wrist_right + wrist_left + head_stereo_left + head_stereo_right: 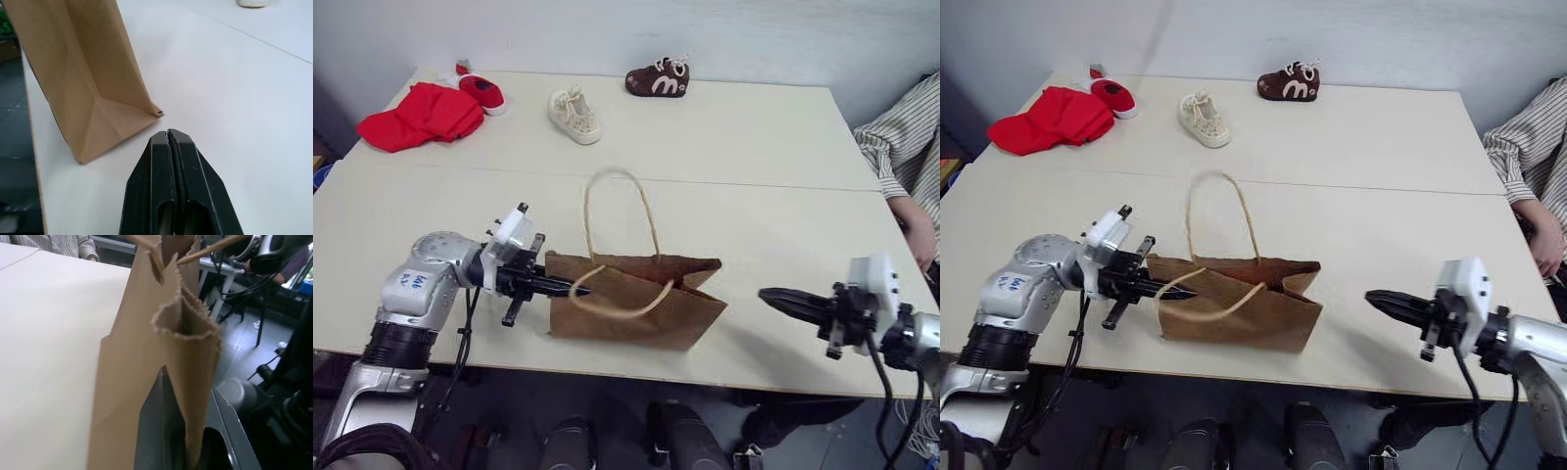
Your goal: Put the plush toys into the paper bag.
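The brown kraft paper bag (636, 302) with thin looped cord handles stands near the front edge of the pale table (754, 176), roughly midway along that edge. One handle rises upright above its mouth; the other droops over the front face.

The left gripper (570, 287) points level toward the bag's left end, and its black fingers are clamped on the paper there. The left wrist view confirms it: a folded, serrated edge of the bag (188, 362) runs down between the two fingers.

The right gripper (771, 297) is over the front edge to the right of the bag, apart from it, pointing toward it. Its fingers are pressed together with nothing between them. In the right wrist view the bag's folded bottom corner (102, 115) lies just ahead of the fingertips, not touching.

Along the far edge of the table: a crumpled red cloth (419, 116) at the far left corner, a small red shoe (483, 92) touching its right side, a cream laced shoe (575, 116) further right, and a brown shoe with white markings (658, 79) beyond that, near the middle of the far edge.

A person's striped sleeve (901, 147) and hand (918, 231) rest at the right edge of the table.

No plush toy can be identified on the table; the bag's interior cannot be seen.
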